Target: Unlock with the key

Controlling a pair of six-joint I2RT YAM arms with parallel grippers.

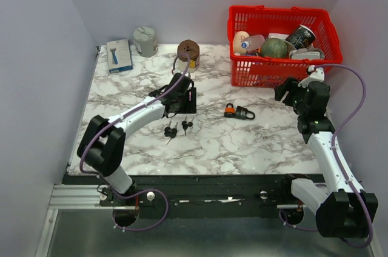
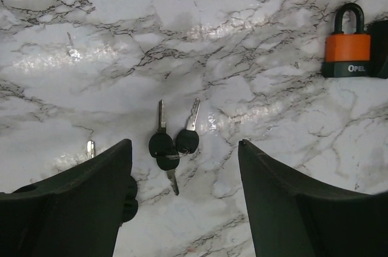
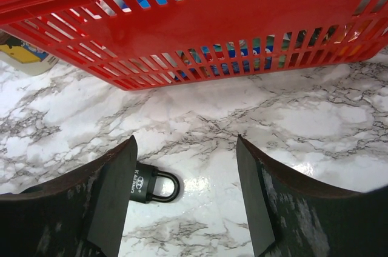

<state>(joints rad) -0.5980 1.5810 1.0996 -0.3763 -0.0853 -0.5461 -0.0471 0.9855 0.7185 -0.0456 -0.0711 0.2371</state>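
A bunch of black-headed keys [image 1: 171, 130] lies on the marble table; in the left wrist view the keys [image 2: 165, 145] lie just ahead of the jaws. An orange padlock [image 1: 230, 110] lies beside a black padlock [image 1: 245, 113] mid-table. The orange padlock [image 2: 347, 48] shows at the upper right of the left wrist view. The black padlock [image 3: 148, 184] lies partly behind the left finger in the right wrist view. My left gripper [image 1: 185, 100] [image 2: 184, 143] is open and empty above the keys. My right gripper [image 1: 288, 92] [image 3: 185, 139] is open and empty, right of the padlocks.
A red basket [image 1: 267, 72] full of items stands at the back right, close ahead of my right gripper [image 3: 200, 33]. A blue box [image 1: 119, 56], a grey tin [image 1: 145, 41] and a brown roll [image 1: 188, 51] stand along the back.
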